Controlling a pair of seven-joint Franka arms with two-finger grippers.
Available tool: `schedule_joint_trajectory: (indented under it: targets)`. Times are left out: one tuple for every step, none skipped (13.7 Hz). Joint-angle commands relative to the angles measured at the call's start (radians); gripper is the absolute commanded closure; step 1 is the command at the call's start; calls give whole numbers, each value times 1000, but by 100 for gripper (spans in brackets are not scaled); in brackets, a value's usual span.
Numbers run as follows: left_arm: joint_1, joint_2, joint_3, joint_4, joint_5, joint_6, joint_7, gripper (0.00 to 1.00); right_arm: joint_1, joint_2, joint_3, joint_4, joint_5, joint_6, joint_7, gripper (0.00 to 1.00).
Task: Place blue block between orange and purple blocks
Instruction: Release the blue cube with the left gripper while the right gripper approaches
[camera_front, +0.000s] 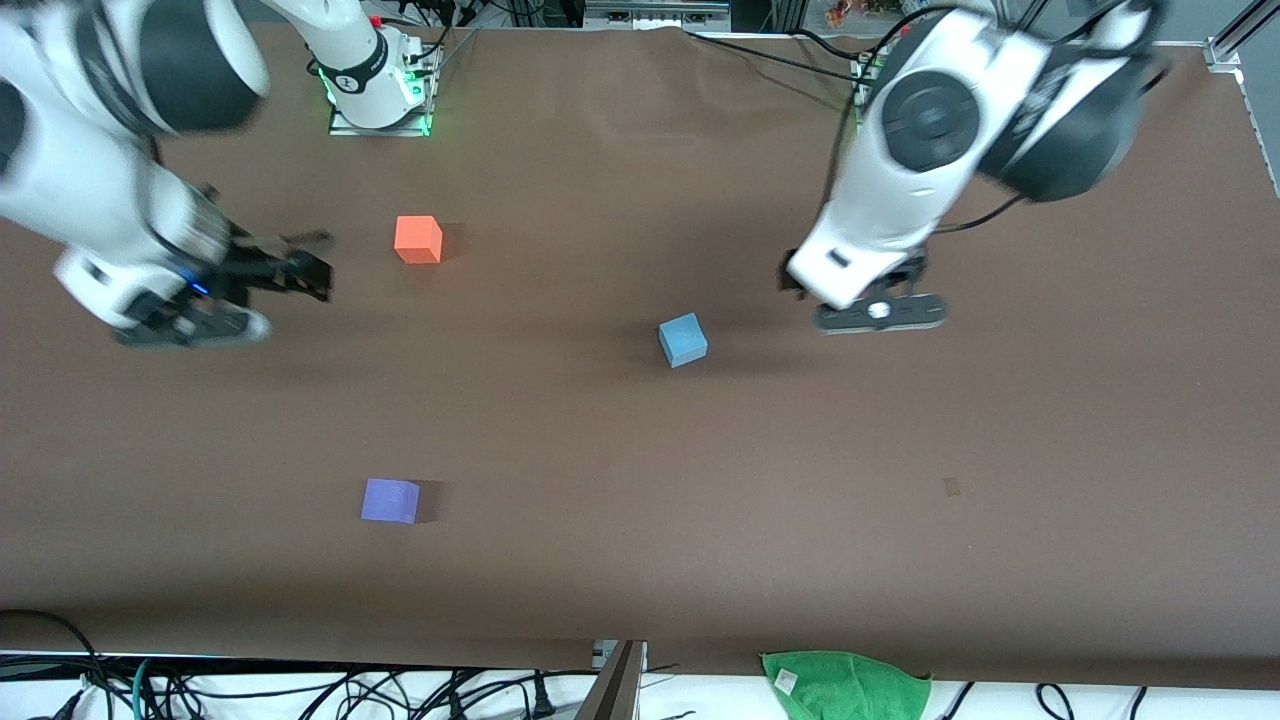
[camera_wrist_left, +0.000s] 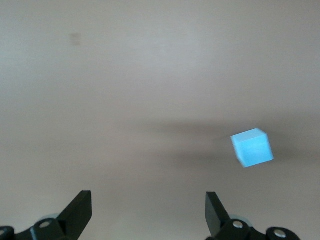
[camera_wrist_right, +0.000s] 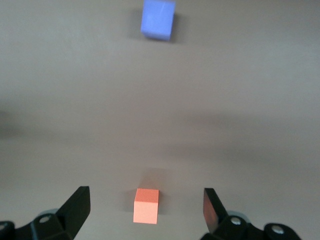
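The light sky-blue block (camera_front: 683, 340) sits near the middle of the brown table. The orange block (camera_front: 418, 239) sits toward the right arm's end, nearer the bases. The purple block (camera_front: 390, 500) sits nearer the front camera than the orange block. My left gripper (camera_front: 878, 311) hovers over bare table beside the blue block, toward the left arm's end. It is open and empty (camera_wrist_left: 148, 210), with the blue block (camera_wrist_left: 252, 147) off to one side. My right gripper (camera_front: 298, 268) hovers beside the orange block, open and empty (camera_wrist_right: 146, 199). The orange block (camera_wrist_right: 146, 205) shows between its fingers and the purple block (camera_wrist_right: 158, 18) farther off.
A green cloth (camera_front: 845, 684) lies at the table's front edge, toward the left arm's end. A small dark mark (camera_front: 951, 487) is on the table surface. Cables hang along the front edge (camera_front: 300, 690).
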Motion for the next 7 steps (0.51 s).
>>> schedule_joint_trajectory:
  targets:
    - [113, -13, -11, 42, 2, -47, 204, 0, 28, 37, -1, 36, -3, -2, 4, 0]
    - [150, -16, -7, 44, -4, -50, 279, 0, 36, 40, -1, 36, 10, -2, 6, 0]
    - [182, -31, 12, 34, -42, -52, 367, 0, 66, 45, -1, 37, 35, 0, 6, 0]
    - [184, -72, 92, 8, -85, -50, 456, 0, 88, 54, -1, 36, 65, 17, 8, 0]
    - [137, -95, 221, -24, -142, -43, 551, 0, 117, 83, -1, 36, 105, 46, 8, 0]
    - [107, -120, 309, -59, -195, -40, 632, 0, 169, 106, -1, 36, 145, 82, 17, 0]
    - [105, -149, 340, -109, -211, -33, 663, 0, 218, 120, -1, 36, 155, 125, 58, 0]
